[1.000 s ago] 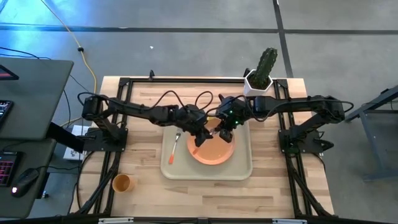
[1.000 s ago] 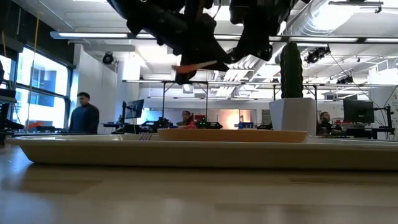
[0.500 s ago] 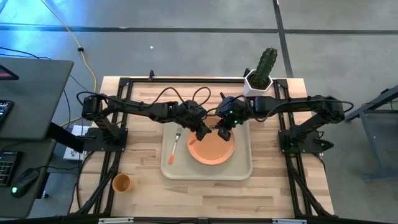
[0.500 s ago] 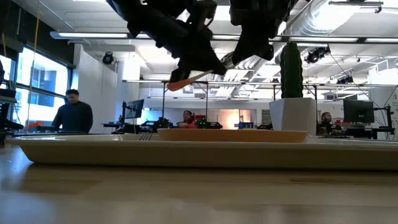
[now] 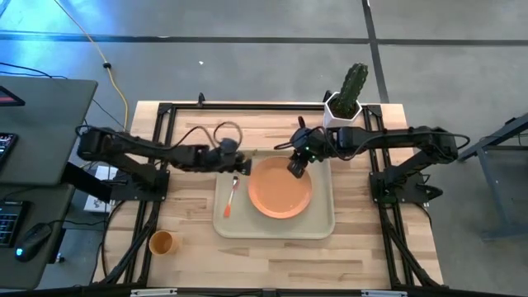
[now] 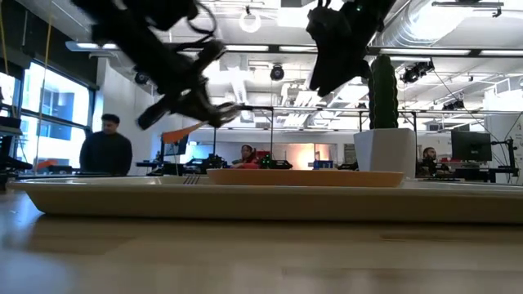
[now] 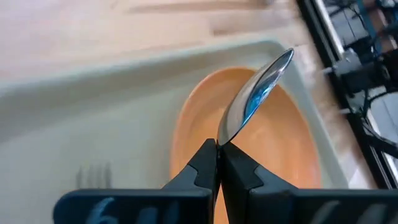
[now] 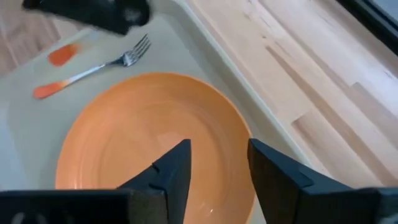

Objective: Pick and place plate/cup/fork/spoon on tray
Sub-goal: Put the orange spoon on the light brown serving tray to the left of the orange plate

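The beige tray (image 5: 323, 221) holds the orange plate (image 5: 280, 190) and, on its left part, the orange-handled fork (image 5: 230, 196). My left gripper (image 5: 238, 163) hangs over the tray's far left part, shut on the spoon (image 7: 258, 93). The spoon's orange handle (image 6: 181, 131) sticks out below the gripper. My right gripper (image 5: 294, 167) stands open above the plate's far rim, and the right wrist view shows nothing between its fingers (image 8: 174, 168). The small orange cup (image 5: 162, 242) stands upright on the table, off the tray, near the front left. My left gripper pinches the spoon's metal stem (image 7: 220, 138) just behind the bowl, between its two fingertips. The fingers come from the table's left, slanting down. The bowl sticks out past the fingertips and the orange handle slopes down under the gripper. The spoon is lifted clear of the tray.
A white pot with a green cactus (image 5: 346, 92) stands at the table's far edge behind the right arm. Bare wood lies in front of the tray and to its right. People show in the room beyond the table.
My left gripper has shut on the spoon above the plate and my right gripper has opened and let it go. The left gripper has then carried the spoon toward the table's left, off the plate. The right gripper has drawn back a little toward the far edge.
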